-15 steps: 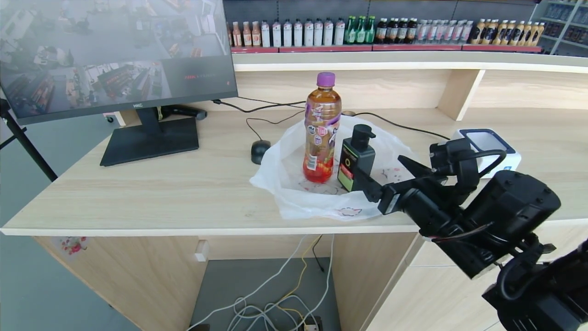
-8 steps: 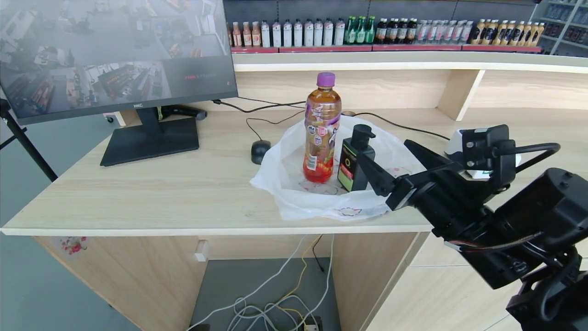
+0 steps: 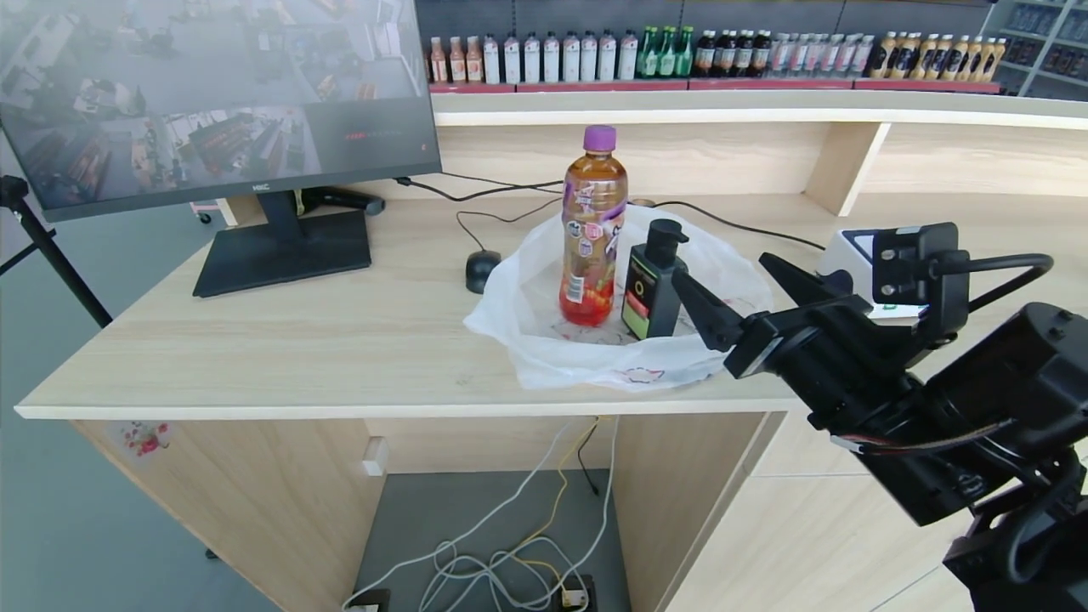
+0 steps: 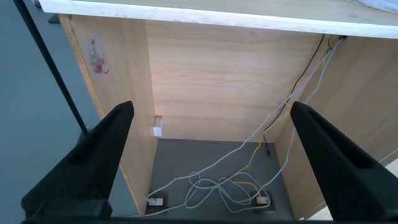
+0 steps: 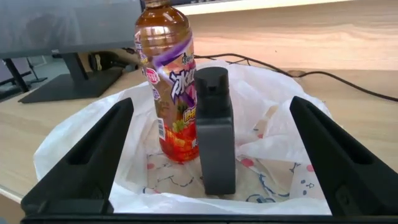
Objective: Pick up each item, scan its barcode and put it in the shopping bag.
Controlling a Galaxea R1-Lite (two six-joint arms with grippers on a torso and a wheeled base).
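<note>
**Right gripper has swung up to face the bag**

Over the last second the right gripper (image 3: 718,268) has risen and rolled level, so its fingers now point at the shopping bag (image 3: 527,336). The head camera has shifted a little too, so the slight slide of the desk (image 3: 340,340) is not a move of the things on it. Both items stand where they did.

The right gripper's jaws are spread wide and hold nothing. In the right wrist view they frame the black pump bottle (image 5: 216,134), which stands upright on the flattened bag. The tea bottle (image 5: 166,81) stands just beside it; whether the two touch cannot be told. The scanner (image 3: 850,248) sits on the desk behind the right wrist. The left gripper (image 4: 211,106) is held in front of the desk, higher than its top, also wide open and empty, facing the cables (image 4: 230,180).

The likely risk is a wide finger brushing the tall tea bottle as it backs away from the pump bottle, which could tip it. A fingertip could also snag the loose bag film and drag both items.

The tea bottle carries a purple-and-white wrap with a small barcode strip low on its side. The pump bottle has a green and red front label with a ring mark. The monitor (image 3: 212,93) has a small logo on its lower bezel
</note>
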